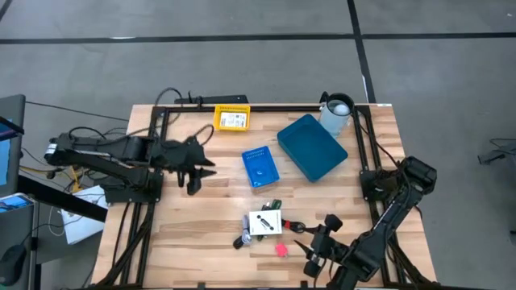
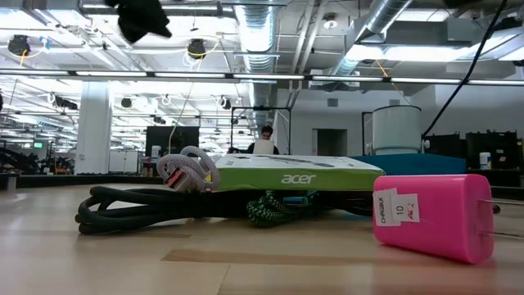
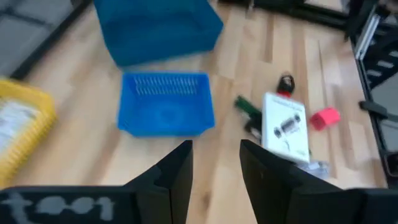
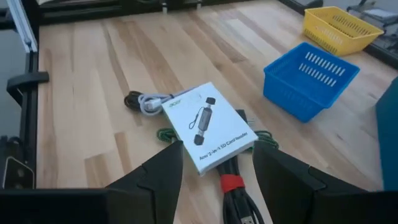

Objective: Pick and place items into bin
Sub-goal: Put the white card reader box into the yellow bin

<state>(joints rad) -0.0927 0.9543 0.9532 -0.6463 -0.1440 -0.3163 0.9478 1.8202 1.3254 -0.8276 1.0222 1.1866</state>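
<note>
While apart, white box [image 1: 264, 222], table edge [image 1: 242, 283].

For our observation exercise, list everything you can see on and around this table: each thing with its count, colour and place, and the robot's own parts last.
Table: one, light wood, under everything.
Yellow basket: one, far edge, holds a white card.
Small blue basket: one, table middle.
Large blue bin: one, teal-blue, right of the small basket.
White cup: one, far right corner.
White box: one, printed, near edge, lying on cables.
Cables: a black bundle and a green braided one, under and beside the box.
Pink block: one, near edge, beside the box.
Person: one, far back in the room.
Left pincer: dark, open, empty, left of the small blue basket.
Right pincer: dark, open, empty, near the box.
</note>
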